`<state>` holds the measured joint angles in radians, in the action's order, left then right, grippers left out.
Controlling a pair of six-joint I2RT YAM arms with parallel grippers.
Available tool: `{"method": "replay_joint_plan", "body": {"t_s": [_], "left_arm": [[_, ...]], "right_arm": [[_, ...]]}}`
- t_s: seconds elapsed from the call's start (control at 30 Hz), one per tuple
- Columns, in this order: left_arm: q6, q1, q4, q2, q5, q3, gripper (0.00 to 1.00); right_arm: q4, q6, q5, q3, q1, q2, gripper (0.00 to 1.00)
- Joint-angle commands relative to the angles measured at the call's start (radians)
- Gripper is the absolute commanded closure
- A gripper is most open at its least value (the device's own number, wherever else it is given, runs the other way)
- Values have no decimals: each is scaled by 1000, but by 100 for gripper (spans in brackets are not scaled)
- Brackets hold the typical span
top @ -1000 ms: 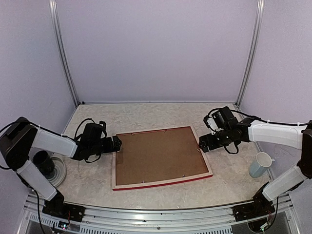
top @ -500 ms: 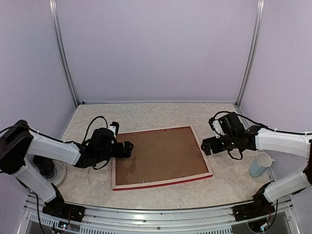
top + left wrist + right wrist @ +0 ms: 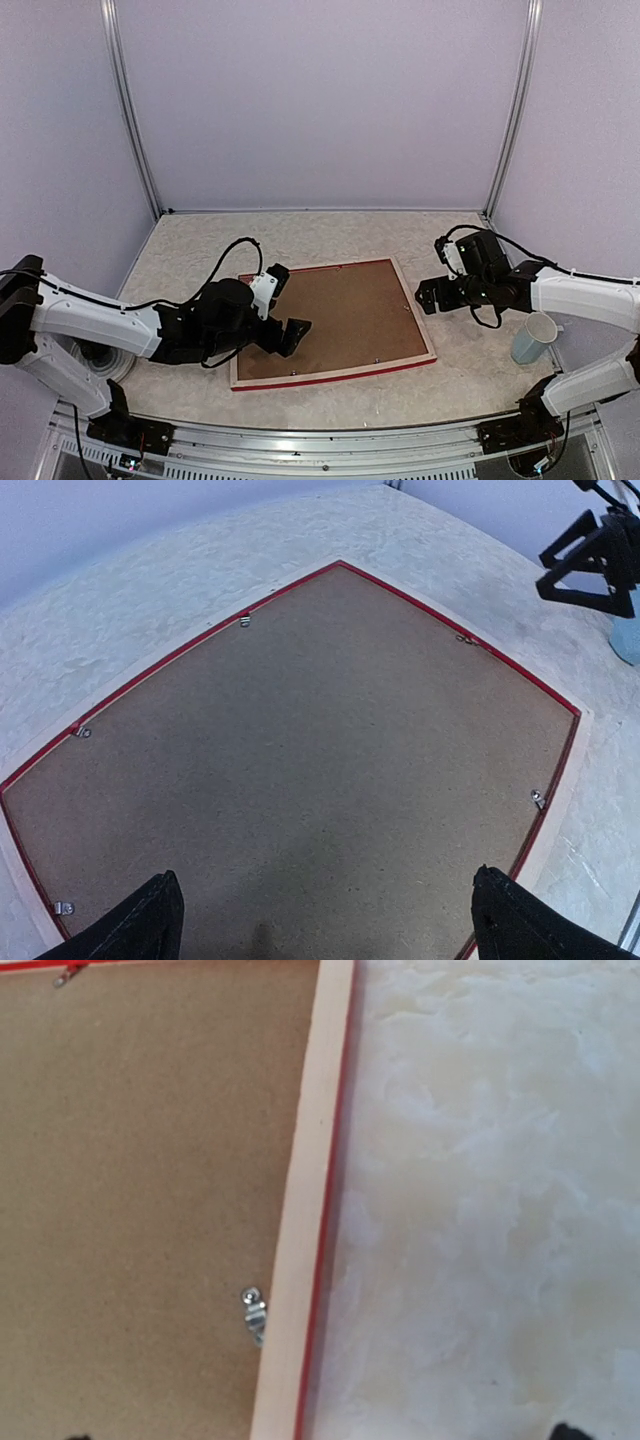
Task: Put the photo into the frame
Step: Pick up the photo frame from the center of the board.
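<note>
- Brown backing board (image 3: 350, 310) faces up: the frame (image 3: 330, 373) lies face down and flat on the mottled beige table (image 3: 300, 235), about centre, with pale wood edges and a thin red line round the board.
- Small metal turn clips (image 3: 245, 621) sit along the board's edges; one clip (image 3: 255, 1312) lies right against the pale right rail of the frame (image 3: 305, 1210).
- Left gripper (image 3: 292, 335) is over the near-left part of the backing board, arm reaching in from the left. Its jaws are spread wide, and the fingers (image 3: 150, 925) show at both bottom corners of the wrist view with only board between them. Contact with the board: can't tell.
- Right gripper (image 3: 425, 297) is just beside the frame's right edge, over the table, jaws apart and holding nothing. Only its fingertips show, at the bottom edge of its own wrist view.
- Pale blue cup (image 3: 533, 337) stands upright on the table to the right, well apart from the frame.
</note>
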<state>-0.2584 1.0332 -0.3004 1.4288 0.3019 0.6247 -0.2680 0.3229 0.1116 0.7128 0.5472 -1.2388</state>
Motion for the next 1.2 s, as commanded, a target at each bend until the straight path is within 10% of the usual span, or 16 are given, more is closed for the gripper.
{"method": "replay_joint_plan", "body": {"t_s": [0.0,1.17], "left_arm": [[119,76,47,16,-8,40,1],[607,211,-72,210,-244,63,7]], "right_arm": [[29,16,-24,-19,-17,18,1],[339,193,-305,-262,-30,94,1]]}}
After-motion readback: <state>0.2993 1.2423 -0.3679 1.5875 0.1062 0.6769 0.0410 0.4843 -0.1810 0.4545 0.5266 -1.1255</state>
